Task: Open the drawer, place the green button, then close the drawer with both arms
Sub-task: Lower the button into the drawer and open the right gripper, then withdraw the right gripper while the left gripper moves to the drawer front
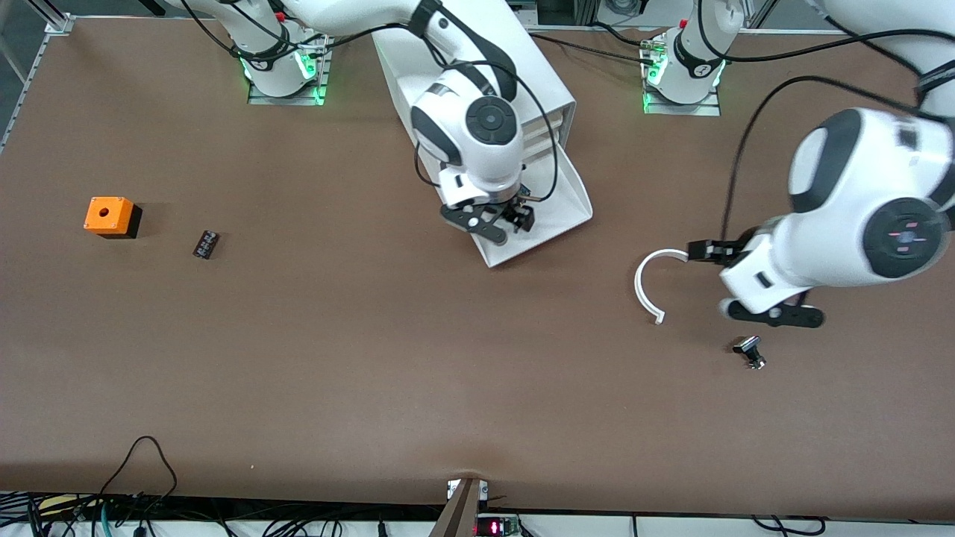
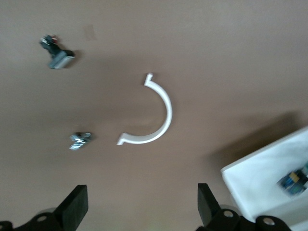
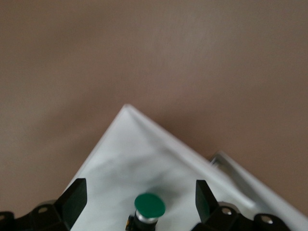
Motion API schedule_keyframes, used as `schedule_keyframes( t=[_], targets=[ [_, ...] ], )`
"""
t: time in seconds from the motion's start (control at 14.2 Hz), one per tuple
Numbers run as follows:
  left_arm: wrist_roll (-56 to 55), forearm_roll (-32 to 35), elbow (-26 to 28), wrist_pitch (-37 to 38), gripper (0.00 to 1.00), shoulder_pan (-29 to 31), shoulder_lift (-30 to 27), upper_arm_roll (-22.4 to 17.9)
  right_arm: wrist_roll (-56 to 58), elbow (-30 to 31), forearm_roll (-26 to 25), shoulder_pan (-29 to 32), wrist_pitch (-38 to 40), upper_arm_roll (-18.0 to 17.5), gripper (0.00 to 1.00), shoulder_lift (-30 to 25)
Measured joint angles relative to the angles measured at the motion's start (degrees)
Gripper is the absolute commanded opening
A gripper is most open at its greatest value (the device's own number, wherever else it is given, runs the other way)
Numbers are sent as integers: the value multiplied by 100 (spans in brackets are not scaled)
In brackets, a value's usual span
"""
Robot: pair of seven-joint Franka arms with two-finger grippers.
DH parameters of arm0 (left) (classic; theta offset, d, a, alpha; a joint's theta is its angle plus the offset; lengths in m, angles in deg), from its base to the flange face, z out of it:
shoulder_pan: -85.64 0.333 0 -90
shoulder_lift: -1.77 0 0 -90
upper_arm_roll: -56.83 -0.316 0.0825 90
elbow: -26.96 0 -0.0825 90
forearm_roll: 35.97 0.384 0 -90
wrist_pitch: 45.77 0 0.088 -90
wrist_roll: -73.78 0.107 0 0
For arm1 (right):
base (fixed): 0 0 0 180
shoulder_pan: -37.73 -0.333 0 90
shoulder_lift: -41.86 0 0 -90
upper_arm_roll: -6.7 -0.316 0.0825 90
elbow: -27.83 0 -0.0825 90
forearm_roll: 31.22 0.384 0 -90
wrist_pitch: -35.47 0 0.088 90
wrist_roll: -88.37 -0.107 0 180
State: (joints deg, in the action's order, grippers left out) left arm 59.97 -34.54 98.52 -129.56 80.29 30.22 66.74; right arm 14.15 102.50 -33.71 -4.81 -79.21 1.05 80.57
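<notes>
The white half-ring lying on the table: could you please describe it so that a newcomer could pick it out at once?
Start at the white cabinet between the arm bases and its pulled-out bottom drawer. Toward the left arm's end of the table, nearer the front camera than the drawer, lies the white half-ring, under the left claw. It is a thin open arc; the small metal parts close by are dark and stubby.

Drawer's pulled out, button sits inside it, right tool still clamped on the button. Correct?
Not quite. The right tool is open: in the right wrist view its fingers stand apart on either side of the button, not touching it. The rest holds: the drawer is pulled out and the button lies in it.
</notes>
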Motion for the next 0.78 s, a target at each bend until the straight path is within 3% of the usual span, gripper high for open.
schedule_keyframes(
  t=[0.21,0.42,0.78],
  targets=[
    [-1255,0,552,-740,100,-41,4,454,744,-59,123,716,432,55,100,-505],
    [-2265,0,1102,-1501,100,-75,6,773,2332,-58,431,1525,1047,67,100,-872],
    [-3725,27,1943,-2810,100,-451,58,959,4579,-57,696,2549,1788,69,100,-1339]
  ],
)
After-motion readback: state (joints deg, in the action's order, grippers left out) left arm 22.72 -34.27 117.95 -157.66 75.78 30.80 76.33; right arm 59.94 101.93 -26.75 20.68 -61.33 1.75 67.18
